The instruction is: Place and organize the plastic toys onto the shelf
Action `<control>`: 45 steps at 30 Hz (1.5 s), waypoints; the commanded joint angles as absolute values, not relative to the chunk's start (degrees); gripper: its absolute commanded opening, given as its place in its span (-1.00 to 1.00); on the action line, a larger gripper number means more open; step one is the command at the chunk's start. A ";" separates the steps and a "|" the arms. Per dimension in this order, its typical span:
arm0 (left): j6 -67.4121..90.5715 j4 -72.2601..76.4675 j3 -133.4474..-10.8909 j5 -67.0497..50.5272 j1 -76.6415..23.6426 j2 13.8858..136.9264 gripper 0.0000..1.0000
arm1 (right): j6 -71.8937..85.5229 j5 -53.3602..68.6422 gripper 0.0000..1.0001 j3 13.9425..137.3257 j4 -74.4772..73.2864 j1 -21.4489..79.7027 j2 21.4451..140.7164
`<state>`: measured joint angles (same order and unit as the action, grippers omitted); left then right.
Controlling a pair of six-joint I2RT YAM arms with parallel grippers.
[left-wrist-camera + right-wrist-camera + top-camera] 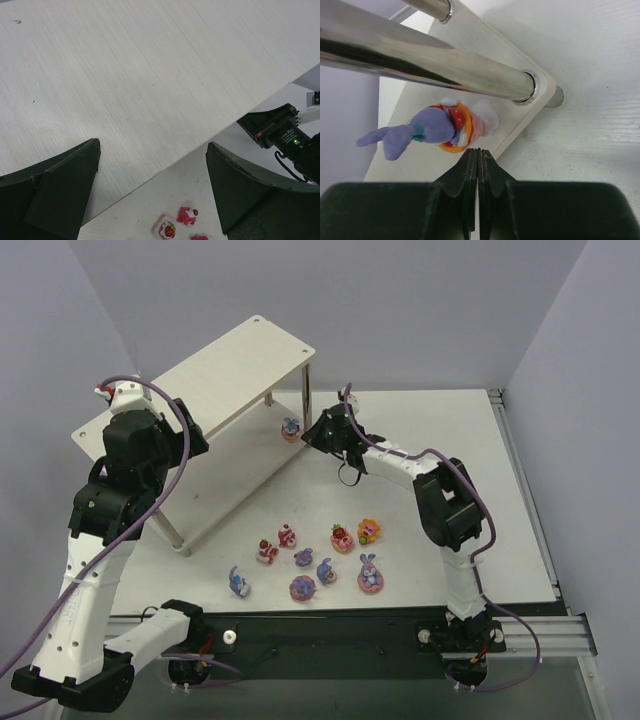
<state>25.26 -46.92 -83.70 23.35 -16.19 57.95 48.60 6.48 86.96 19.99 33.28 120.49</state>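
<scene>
Right gripper (477, 152), clenched empty, sits just beside the purple bunny (432, 127) at the lower shelf board (520, 112) corner edge, where any sideways brush on retreat could topple it off; left gripper (152, 146) hangs released over the top board (150, 75), other toys (303, 557) on the counter (400, 570).

The shelf (232, 368) stands angled at the counter's (480, 490) far left, two pale wood boards on thin metal legs; one purple bunny (290, 428) on an orange-rimmed pink base stands upright at the right corner of its lower board, just beside a leg; nine toys cluster on the counter nearby: red bears (267, 551), an orange-yellow figure (368, 531), purple-blue bunnies (370, 574).
</scene>
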 commanded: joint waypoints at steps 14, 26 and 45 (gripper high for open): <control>25.58 -47.02 -83.50 22.59 -16.35 58.36 0.95 | 50.36 8.00 -1.00 90.61 25.40 31.99 123.22; 25.75 -47.11 -83.32 22.50 -16.35 58.27 0.95 | 50.19 8.53 -1.00 92.63 25.23 31.55 124.19; 25.75 -47.20 -83.15 22.59 -16.35 58.36 0.95 | 48.96 9.23 -1.00 96.68 24.96 31.55 127.26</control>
<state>25.26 -46.89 -83.70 23.35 -16.19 58.00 49.58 8.47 93.78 22.94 31.86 126.56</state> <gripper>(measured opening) 0.974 0.024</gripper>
